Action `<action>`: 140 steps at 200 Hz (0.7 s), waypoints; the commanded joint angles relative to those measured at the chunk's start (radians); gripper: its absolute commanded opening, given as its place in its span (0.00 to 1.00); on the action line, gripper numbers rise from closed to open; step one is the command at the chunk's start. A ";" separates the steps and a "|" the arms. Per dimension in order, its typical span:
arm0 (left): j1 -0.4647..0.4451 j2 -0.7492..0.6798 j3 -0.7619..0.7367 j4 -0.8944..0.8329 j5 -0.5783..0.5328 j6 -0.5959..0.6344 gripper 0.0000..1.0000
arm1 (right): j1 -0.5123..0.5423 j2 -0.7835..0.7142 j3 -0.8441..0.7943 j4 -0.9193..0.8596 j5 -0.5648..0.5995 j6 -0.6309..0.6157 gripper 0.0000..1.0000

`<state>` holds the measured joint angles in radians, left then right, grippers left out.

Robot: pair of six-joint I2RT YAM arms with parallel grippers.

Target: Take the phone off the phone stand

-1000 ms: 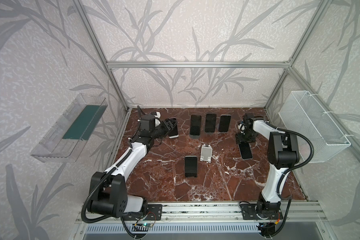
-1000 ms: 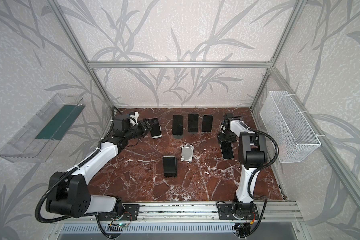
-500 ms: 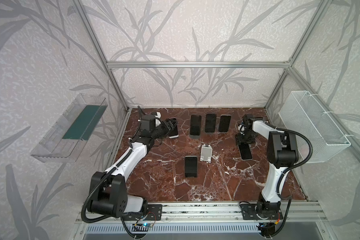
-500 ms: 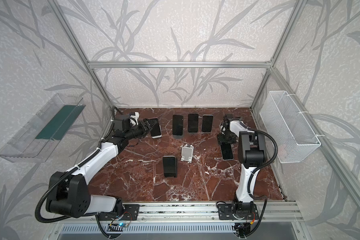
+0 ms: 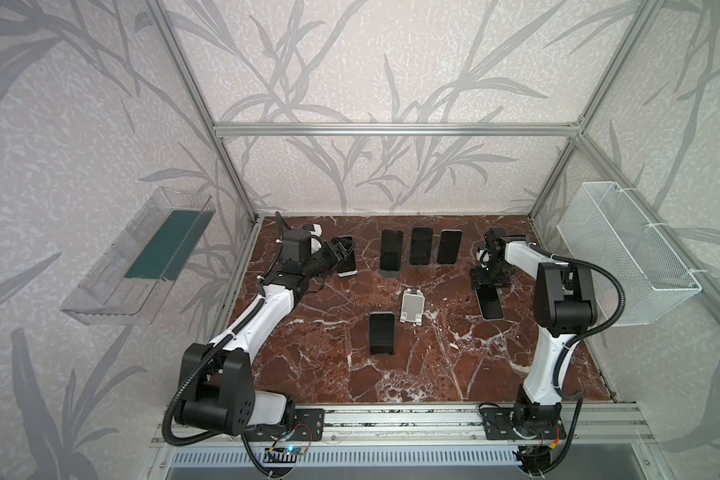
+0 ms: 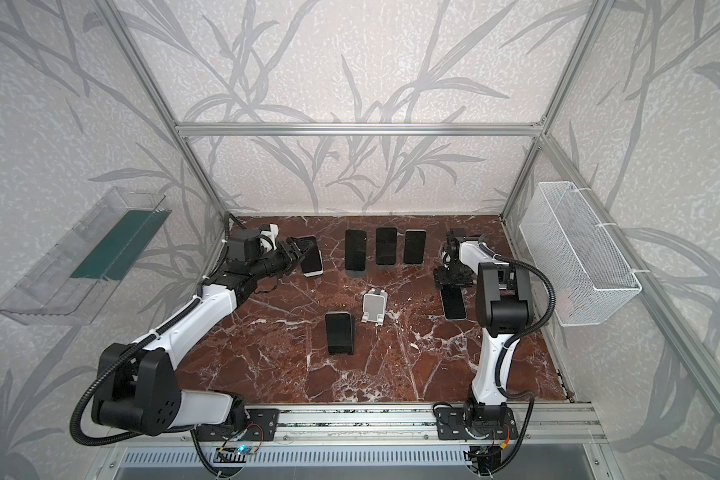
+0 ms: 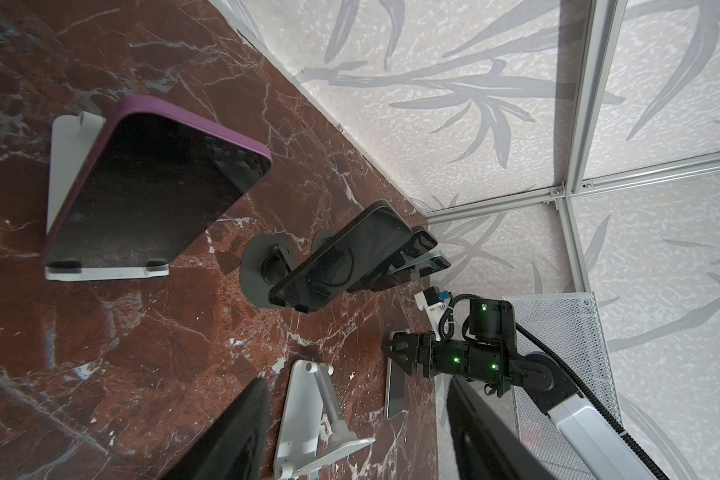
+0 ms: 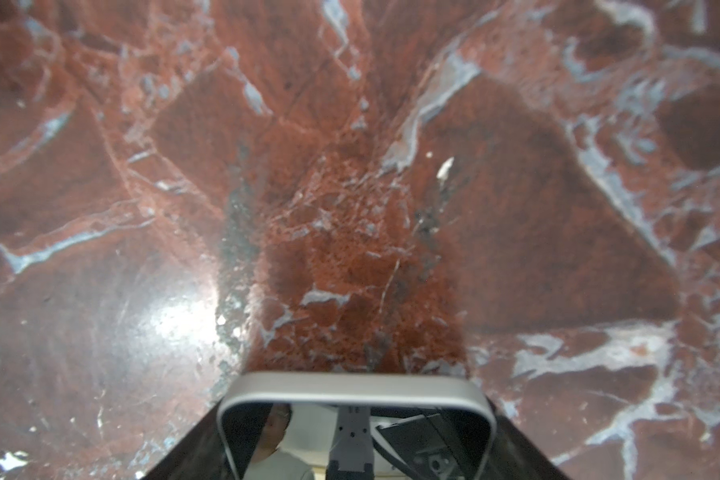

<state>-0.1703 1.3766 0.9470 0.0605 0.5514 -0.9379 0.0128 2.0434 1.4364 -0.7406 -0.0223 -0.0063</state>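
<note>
A silver-edged phone [image 5: 491, 305] [image 6: 453, 305] lies flat on the marble at the right. Its end fills the bottom of the right wrist view [image 8: 356, 386]. My right gripper [image 5: 490, 279] [image 6: 454, 277] [image 7: 393, 349] points down over that end, with a dark finger [image 8: 175, 453] close against each side edge. Whether the fingers still press on it does not show. An empty white phone stand [image 5: 412, 305] [image 7: 308, 415] sits mid-table. My left gripper [image 5: 341, 249] [image 7: 356, 380] hovers at the back left, fingers [image 7: 233, 432] wide apart and empty.
A purple-cased phone [image 5: 347, 262] [image 7: 154, 195] leans on a white stand right by the left gripper. Three dark phones [image 5: 420, 245] stand in a row at the back and another [image 5: 382, 332] at front centre. A wire basket [image 5: 624, 253] hangs right, a clear shelf [image 5: 142, 257] left.
</note>
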 commanded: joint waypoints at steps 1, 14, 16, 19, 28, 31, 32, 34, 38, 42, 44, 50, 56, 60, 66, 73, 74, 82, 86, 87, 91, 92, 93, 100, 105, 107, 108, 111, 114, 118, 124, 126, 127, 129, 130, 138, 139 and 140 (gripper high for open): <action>-0.006 0.012 0.012 0.008 0.005 0.005 0.69 | -0.004 0.002 -0.037 0.026 -0.039 0.022 0.79; -0.006 0.018 0.013 0.008 0.008 -0.001 0.69 | -0.004 -0.005 -0.034 0.025 -0.036 0.028 0.80; -0.006 0.016 0.013 0.009 0.008 -0.001 0.69 | -0.004 -0.007 -0.034 0.026 -0.035 0.030 0.80; -0.006 0.015 0.011 0.011 0.007 -0.001 0.69 | -0.004 -0.009 -0.036 0.026 -0.035 0.032 0.80; -0.008 0.008 0.007 0.015 0.001 0.000 0.68 | -0.004 -0.016 -0.034 0.028 -0.032 0.040 0.80; -0.008 0.006 0.008 0.015 0.000 0.002 0.68 | -0.003 -0.019 -0.032 0.028 -0.030 0.046 0.80; -0.008 0.006 0.008 0.015 -0.001 0.002 0.68 | -0.003 -0.019 -0.033 0.028 -0.028 0.049 0.80; -0.008 0.004 0.007 0.014 -0.002 0.003 0.69 | -0.004 -0.021 -0.033 0.028 -0.027 0.052 0.80; -0.008 0.002 0.007 0.013 -0.004 0.005 0.69 | -0.004 -0.027 -0.033 0.030 -0.022 0.060 0.80; -0.008 0.000 0.007 0.013 -0.004 0.007 0.68 | -0.004 -0.036 -0.033 0.032 -0.019 0.068 0.81; -0.008 0.000 0.007 0.012 -0.006 0.009 0.69 | -0.004 -0.039 -0.033 0.034 -0.017 0.072 0.81; -0.009 -0.001 0.008 0.009 -0.007 0.012 0.69 | -0.004 -0.053 -0.034 0.039 -0.012 0.085 0.81; -0.008 0.000 0.009 0.006 -0.008 0.016 0.69 | -0.004 -0.068 -0.035 0.046 -0.007 0.092 0.82; -0.008 0.001 0.010 0.005 -0.008 0.016 0.69 | -0.004 -0.074 -0.034 0.047 -0.007 0.094 0.82; -0.009 0.004 0.011 0.003 -0.011 0.017 0.69 | -0.004 -0.085 -0.032 0.046 0.000 0.098 0.83; -0.008 0.005 0.010 0.003 -0.010 0.017 0.69 | -0.005 -0.098 -0.030 0.047 0.002 0.100 0.83; -0.008 0.005 0.010 0.003 -0.010 0.017 0.69 | -0.004 -0.100 -0.030 0.046 0.002 0.101 0.83; -0.009 0.003 0.010 0.002 -0.011 0.016 0.69 | -0.004 -0.112 -0.030 0.047 0.005 0.107 0.84; -0.009 0.003 0.009 0.003 -0.013 0.016 0.68 | -0.004 -0.121 -0.031 0.050 0.007 0.113 0.83; -0.009 0.002 0.009 0.003 -0.014 0.015 0.68 | -0.005 -0.124 -0.032 0.050 0.007 0.114 0.83; -0.009 -0.001 0.008 0.002 -0.016 0.016 0.68 | -0.005 -0.133 -0.036 0.056 0.008 0.122 0.84; -0.009 -0.001 0.008 0.002 -0.017 0.016 0.68 | -0.004 -0.135 -0.038 0.057 0.008 0.124 0.84; -0.010 -0.002 0.007 0.002 -0.018 0.017 0.68 | -0.004 -0.138 -0.038 0.057 0.009 0.125 0.84; -0.011 -0.008 0.006 0.001 -0.026 0.021 0.68 | -0.005 -0.160 -0.046 0.064 0.010 0.134 0.84; -0.011 -0.012 0.006 -0.002 -0.030 0.022 0.68 | -0.003 -0.177 -0.050 0.071 0.010 0.143 0.84; -0.011 -0.014 0.006 -0.003 -0.031 0.024 0.69 | -0.003 -0.182 -0.054 0.075 0.009 0.146 0.84; -0.011 -0.015 0.006 -0.004 -0.033 0.026 0.68 | -0.003 -0.187 -0.056 0.076 0.009 0.148 0.84; -0.011 -0.017 0.007 -0.006 -0.035 0.028 0.68 | -0.004 -0.199 -0.060 0.082 0.010 0.153 0.84; -0.011 -0.019 0.007 -0.008 -0.039 0.031 0.69 | -0.004 -0.211 -0.064 0.086 0.013 0.160 0.84; -0.011 -0.021 0.007 -0.011 -0.040 0.035 0.69 | -0.003 -0.225 -0.070 0.091 0.019 0.172 0.84; -0.011 -0.023 0.009 -0.016 -0.043 0.037 0.69 | -0.004 -0.244 -0.078 0.097 0.022 0.193 0.83; -0.011 -0.025 0.010 -0.017 -0.044 0.039 0.69 | -0.004 -0.249 -0.082 0.099 0.021 0.200 0.83; -0.011 -0.025 0.010 -0.017 -0.044 0.040 0.68 | -0.004 -0.252 -0.082 0.101 0.019 0.203 0.83; -0.011 -0.026 0.010 -0.018 -0.044 0.040 0.68 | -0.004 -0.258 -0.085 0.102 0.017 0.206 0.83; -0.011 -0.026 0.011 -0.018 -0.044 0.040 0.69 | -0.004 -0.261 -0.088 0.103 0.014 0.211 0.83; -0.009 -0.028 0.017 -0.025 -0.041 0.047 0.69 | -0.004 -0.284 -0.101 0.109 -0.001 0.234 0.83; -0.009 -0.029 0.017 -0.026 -0.041 0.048 0.69 | -0.004 -0.286 -0.104 0.111 -0.002 0.237 0.83; -0.008 -0.029 0.018 -0.027 -0.040 0.049 0.69 | -0.004 -0.289 -0.104 0.112 -0.004 0.241 0.82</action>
<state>-0.1761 1.3796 0.9470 0.0544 0.5282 -0.9192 0.0128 1.8427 1.3666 -0.6579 -0.0166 0.1455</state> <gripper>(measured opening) 0.686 0.831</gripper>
